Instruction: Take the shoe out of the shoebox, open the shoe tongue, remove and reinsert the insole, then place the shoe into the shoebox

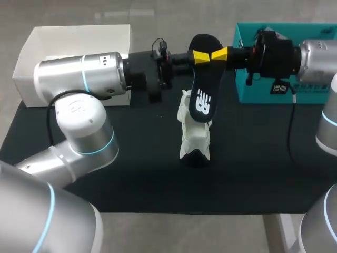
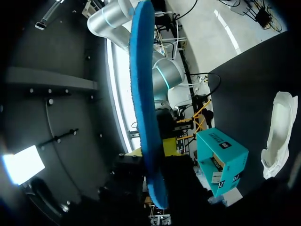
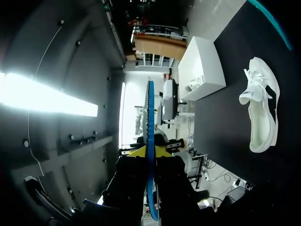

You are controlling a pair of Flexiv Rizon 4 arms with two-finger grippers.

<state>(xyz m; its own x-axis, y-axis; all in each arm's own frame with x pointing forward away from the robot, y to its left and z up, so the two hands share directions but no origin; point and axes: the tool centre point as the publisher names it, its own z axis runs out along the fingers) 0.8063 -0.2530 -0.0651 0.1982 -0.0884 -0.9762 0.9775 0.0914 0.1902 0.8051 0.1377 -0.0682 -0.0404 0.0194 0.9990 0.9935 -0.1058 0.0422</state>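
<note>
Your right gripper [image 3: 150,151] and left gripper [image 1: 200,56] both clamp the insole [image 1: 203,89], held edge-up between them. The white shoe [image 1: 194,134] sits near the middle of the table [image 1: 105,184]. A teal box [image 1: 253,89] stands at 2 o'clock and a white box [image 1: 37,58] at 10.

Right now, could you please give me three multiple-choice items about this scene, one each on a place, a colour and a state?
1. Where is the shoe?
A. Inside a box
B. On the black mat, below the insole
C. On the floor
2. What colour is the box beside the right arm?
A. Red
B. Teal
C. Yellow
3. How is the right claw?
A. Open, empty
B. Shut on the shoe
C. Shut on the insole
Answers: B, it rests on the mat; B, its walls are teal; C, it pinches the insole from both sides.
</note>
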